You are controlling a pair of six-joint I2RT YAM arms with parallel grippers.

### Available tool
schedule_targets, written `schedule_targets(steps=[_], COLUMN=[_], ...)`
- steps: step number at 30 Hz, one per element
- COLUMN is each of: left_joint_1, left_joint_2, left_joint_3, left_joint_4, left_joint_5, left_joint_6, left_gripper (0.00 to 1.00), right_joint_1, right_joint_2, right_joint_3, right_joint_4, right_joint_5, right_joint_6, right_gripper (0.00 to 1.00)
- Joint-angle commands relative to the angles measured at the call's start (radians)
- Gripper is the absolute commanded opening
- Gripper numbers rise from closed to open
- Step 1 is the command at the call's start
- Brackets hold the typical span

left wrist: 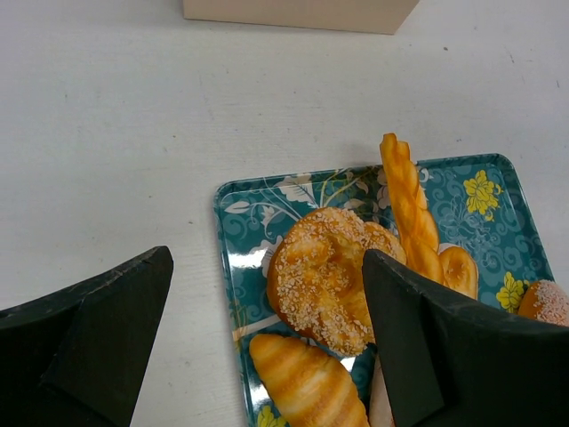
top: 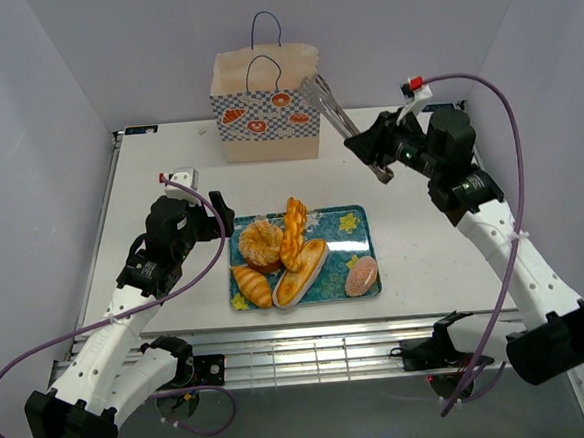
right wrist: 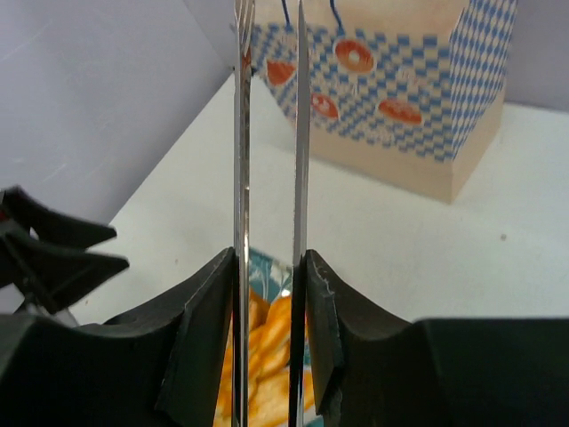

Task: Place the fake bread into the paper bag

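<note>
Fake bread (left wrist: 329,276) on tray (left wrist: 244,222) just beside parted left fingers (left wrist: 98,329), right fingers (right wrist: 200,329) clamped on tongs (right wrist: 300,133)

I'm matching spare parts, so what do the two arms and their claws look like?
The left arm and right arm both have white link shells with black joint housings. Each carries a purple cable running to a small white, red-tipped plug. The left claw and right claw have matte black, wedge-shaped fingers. A green light glows near the right wrist.
</note>
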Motion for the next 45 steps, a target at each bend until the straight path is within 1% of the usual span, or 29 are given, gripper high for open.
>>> schedule_targets(steps=[1,2,4,5,7,8,9,11,14,16,20,25,31,35,38,39,41,42,43,44,45], left_joint_1=[-0.005,-0.005,-0.005,-0.005,-0.005,-0.005,-0.005,-0.005,-0.005,-0.005,-0.005,-0.005,-0.005,-0.005,-0.005,-0.005,-0.005,-0.005,-0.005,-0.005,-0.005], left_joint_2=[-0.011,-0.009,-0.006,-0.004,-0.001,-0.001,-0.001,0.0,0.005,0.012,0.031,0.04,0.054,0.059,0.065,0.068,0.075,0.078,0.08,0.083,0.086], left_joint_3=[0.035,0.037,0.035,0.037,0.037,0.038,0.038,0.038,0.037,0.037,0.04,0.04,0.042,0.04,0.038,0.04,0.04,0.038,0.04,0.04,0.038], left_joint_4=[-0.002,-0.002,-0.003,-0.005,-0.003,-0.005,-0.003,-0.006,-0.006,-0.008,-0.012,-0.015,-0.015,-0.014,-0.012,-0.012,-0.012,-0.012,-0.014,-0.014,-0.014], left_joint_5=[-0.032,-0.035,-0.046,-0.046,-0.045,-0.045,-0.043,-0.045,-0.055,-0.055,-0.051,-0.054,-0.055,-0.042,-0.037,-0.037,-0.043,-0.045,-0.046,-0.049,-0.051], left_joint_6=[0.008,0.009,0.009,0.009,0.011,0.011,0.011,0.011,0.011,0.012,0.014,0.012,0.012,0.006,0.004,0.004,0.006,0.008,0.008,0.009,0.009], left_gripper=[0.98,0.98,0.98,0.98,0.98,0.98,0.98,0.98,0.98,0.98,0.98,0.98,0.98,0.98,0.98,0.98,0.98,0.98,0.98,0.98,0.98], right_joint_1=[0.0,0.002,0.002,0.005,0.003,0.008,0.008,0.012,0.014,0.014,0.015,0.015,0.028,0.046,0.089,0.133,0.195,0.28,0.331,0.38,0.481], right_joint_2=[-0.128,-0.214,-0.31,-0.406,-0.499,-0.583,-0.62,-0.71,-0.792,-0.817,-0.818,-0.798,-0.752,-0.709,-0.665,-0.647,-0.614,-0.573,-0.55,-0.527,-0.502], right_joint_3=[-0.176,-0.277,-0.382,-0.478,-0.555,-0.593,-0.655,-0.701,-0.758,-0.778,-0.757,-0.683,-0.605,-0.563,-0.559,-0.56,-0.553,-0.534,-0.519,-0.497,-0.478], right_joint_4=[0.001,-0.01,-0.036,-0.05,-0.097,-0.13,-0.148,-0.208,-0.285,-0.314,-0.361,-0.423,-0.432,-0.44,-0.415,-0.402,-0.382,-0.38,-0.381,-0.392,-0.417], right_joint_5=[-0.047,-0.047,-0.053,-0.065,-0.072,-0.093,-0.108,-0.127,-0.122,-0.131,-0.157,-0.159,-0.157,-0.118,-0.073,-0.05,0.052,0.1,0.202,0.253,0.32], right_joint_6=[0.046,0.054,0.062,0.063,0.086,0.096,0.109,0.123,0.102,0.074,0.048,-0.024,-0.078,-0.108,-0.11,-0.107,-0.095,-0.09,-0.081,-0.078,-0.07], right_gripper=[0.41,0.42,0.43,0.43,0.45,0.45,0.46,0.48,0.5,0.51,0.52,0.52,0.52,0.52,0.52,0.52,0.52,0.52,0.52,0.52,0.52])
